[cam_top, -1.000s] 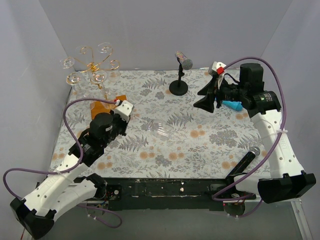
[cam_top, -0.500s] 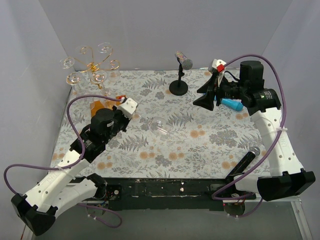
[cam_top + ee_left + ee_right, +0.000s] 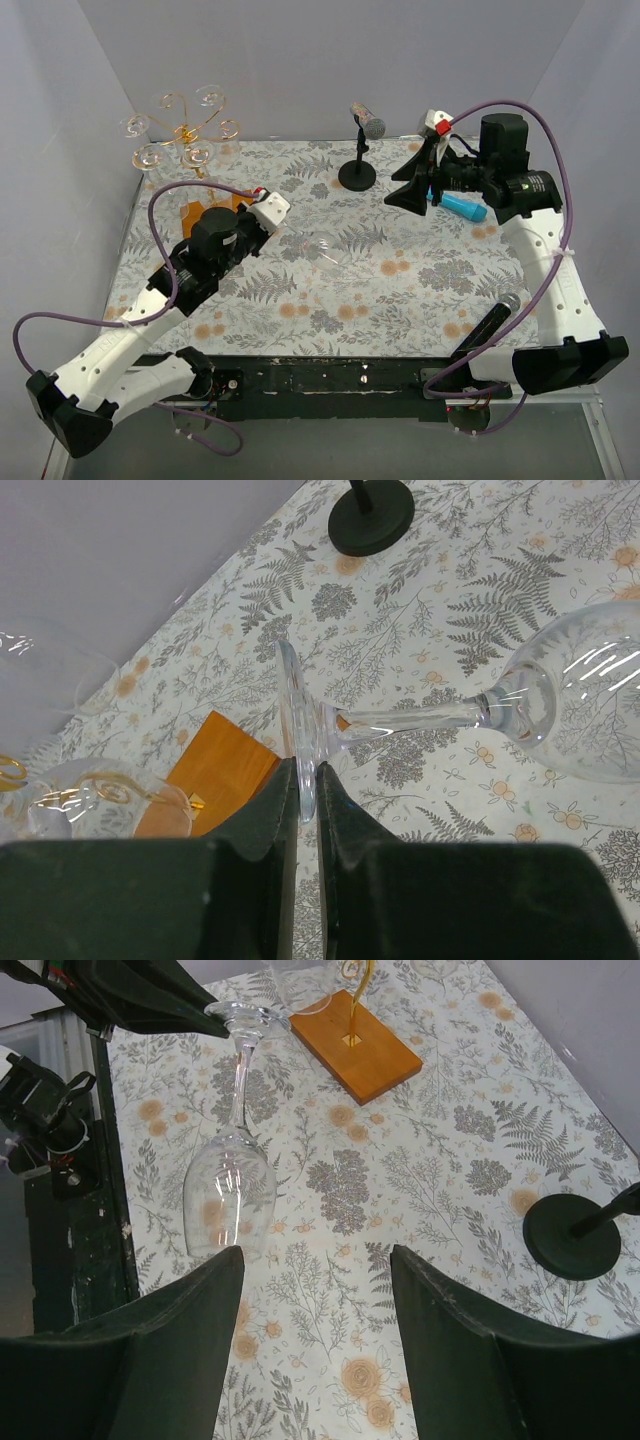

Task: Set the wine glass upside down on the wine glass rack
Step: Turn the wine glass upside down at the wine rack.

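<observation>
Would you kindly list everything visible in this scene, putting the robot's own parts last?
wine glass: one, clear, held sideways, left of centre
wine glass rack: one, gold with orange-brown base, back left
hung glasses: several, clear, on the rack
microphone stand: one, black, back centre
blue cylinder: one, blue, back right
black microphone: one, black, near right
tablecloth: one, floral, covering the table
left fingers: two, black, shut on the glass's foot
right fingers: two, black, open, back right

Quick count: two arms (image 3: 130, 335) (image 3: 552, 270), one rack (image 3: 186, 132), one loose glass (image 3: 322, 248) plus some hung ones, two mics (image 3: 370, 125) (image 3: 492, 325), one stand (image 3: 357, 176), one blue tube (image 3: 463, 208).
</observation>
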Robot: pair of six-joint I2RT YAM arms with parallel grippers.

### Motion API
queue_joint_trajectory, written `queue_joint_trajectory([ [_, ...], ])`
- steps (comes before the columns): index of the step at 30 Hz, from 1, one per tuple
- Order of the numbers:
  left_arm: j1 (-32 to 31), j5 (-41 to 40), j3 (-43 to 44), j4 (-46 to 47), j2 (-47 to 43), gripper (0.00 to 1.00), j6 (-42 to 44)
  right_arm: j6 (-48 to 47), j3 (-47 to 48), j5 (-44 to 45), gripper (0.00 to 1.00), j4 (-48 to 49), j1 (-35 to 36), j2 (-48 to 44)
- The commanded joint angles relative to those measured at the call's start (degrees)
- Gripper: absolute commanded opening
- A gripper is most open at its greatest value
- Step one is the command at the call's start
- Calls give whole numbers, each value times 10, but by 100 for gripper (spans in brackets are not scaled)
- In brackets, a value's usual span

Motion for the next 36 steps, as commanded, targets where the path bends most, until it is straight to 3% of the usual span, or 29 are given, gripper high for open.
queue_joint_trajectory([
  [1,-22,-12,37,50,1,0,20,17,27,-16,68,18,-3,3],
  [13,-95,-97,49,86,33,0,83,56,27,-27,68,52,-3,18],
  [25,-184,-177,28,199,60,0,207,157,34,-102,67,124,-3,59],
  [32,-255,-250,-57,426,98,0,400,332,-14,-140,66,259,1,72],
  [36,-280,-270,-88,558,139,0,512,458,-78,-139,66,390,3,52],
])
